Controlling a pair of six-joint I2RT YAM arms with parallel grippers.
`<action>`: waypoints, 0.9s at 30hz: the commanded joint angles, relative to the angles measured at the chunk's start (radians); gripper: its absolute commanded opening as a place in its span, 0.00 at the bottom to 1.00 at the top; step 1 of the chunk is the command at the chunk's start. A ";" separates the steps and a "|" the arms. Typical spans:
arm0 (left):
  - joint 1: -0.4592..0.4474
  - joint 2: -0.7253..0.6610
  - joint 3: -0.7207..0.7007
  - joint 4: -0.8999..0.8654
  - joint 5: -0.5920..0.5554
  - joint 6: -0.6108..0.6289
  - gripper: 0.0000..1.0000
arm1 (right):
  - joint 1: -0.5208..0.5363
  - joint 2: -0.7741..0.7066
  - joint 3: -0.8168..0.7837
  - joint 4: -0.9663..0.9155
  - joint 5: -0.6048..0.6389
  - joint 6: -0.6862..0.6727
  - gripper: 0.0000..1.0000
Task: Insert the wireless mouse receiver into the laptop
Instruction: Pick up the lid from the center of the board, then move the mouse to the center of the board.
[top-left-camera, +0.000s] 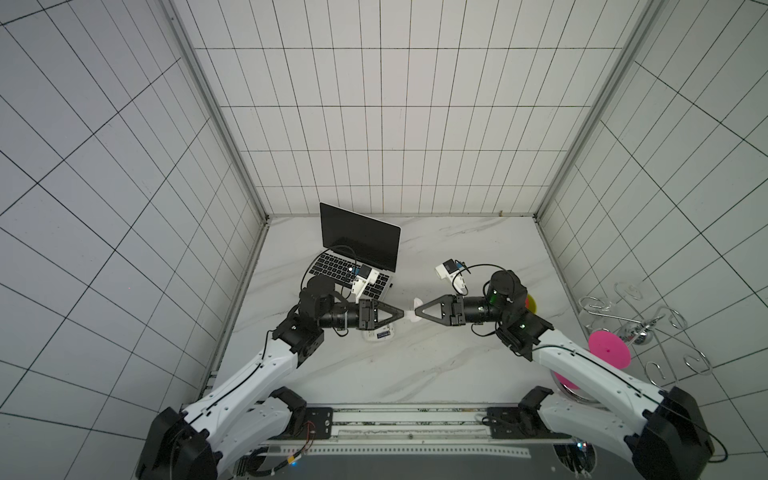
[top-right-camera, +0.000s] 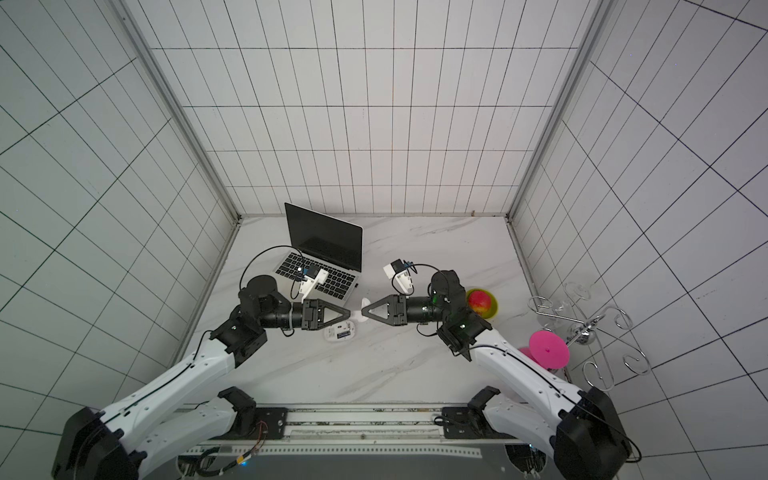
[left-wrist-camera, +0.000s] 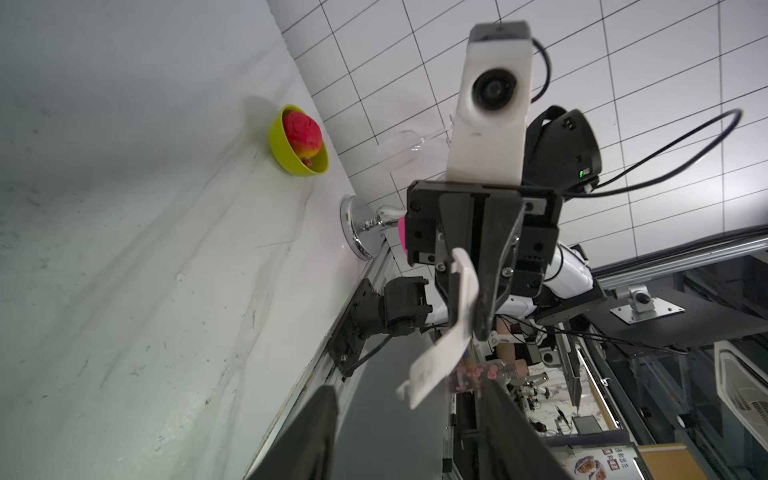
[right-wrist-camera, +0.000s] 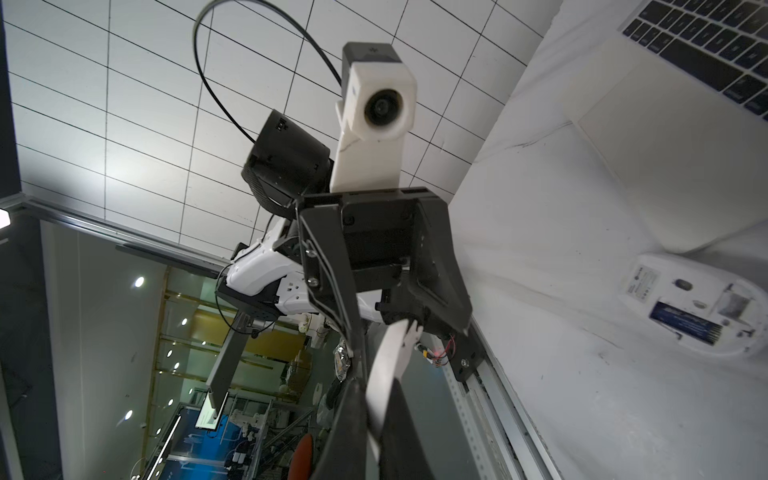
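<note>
The laptop (top-left-camera: 357, 249) (top-right-camera: 324, 249) stands open at the back left of the marble table, its pale palm rest (right-wrist-camera: 685, 137) showing in the right wrist view. A white mouse (top-left-camera: 380, 333) (top-right-camera: 340, 332) (right-wrist-camera: 698, 307) lies upside down in front of it. My two grippers meet tip to tip above the table. The right gripper (top-left-camera: 417, 311) (right-wrist-camera: 376, 415) is shut on a thin white mouse cover (left-wrist-camera: 440, 345) (right-wrist-camera: 390, 374). The left gripper (top-left-camera: 404, 312) (left-wrist-camera: 411, 440) is open, its fingers on either side of the cover's free end. I cannot make out the wireless mouse receiver.
A green bowl (top-right-camera: 492, 311) (left-wrist-camera: 286, 160) holding a red fruit sits right of the right wrist. A pink disc (top-left-camera: 609, 347) and a chrome wire rack (top-left-camera: 648, 328) stand at the table's right edge. Tiled walls close in three sides.
</note>
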 joint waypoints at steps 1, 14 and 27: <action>0.036 -0.002 0.117 -0.363 -0.161 0.375 0.89 | -0.030 -0.032 0.001 -0.212 0.070 -0.171 0.00; -0.150 0.052 -0.015 -0.458 -0.882 1.098 0.98 | -0.041 -0.011 -0.074 -0.344 0.152 -0.327 0.00; -0.193 0.249 -0.039 -0.396 -0.954 1.301 0.99 | -0.042 0.024 -0.087 -0.347 0.076 -0.348 0.00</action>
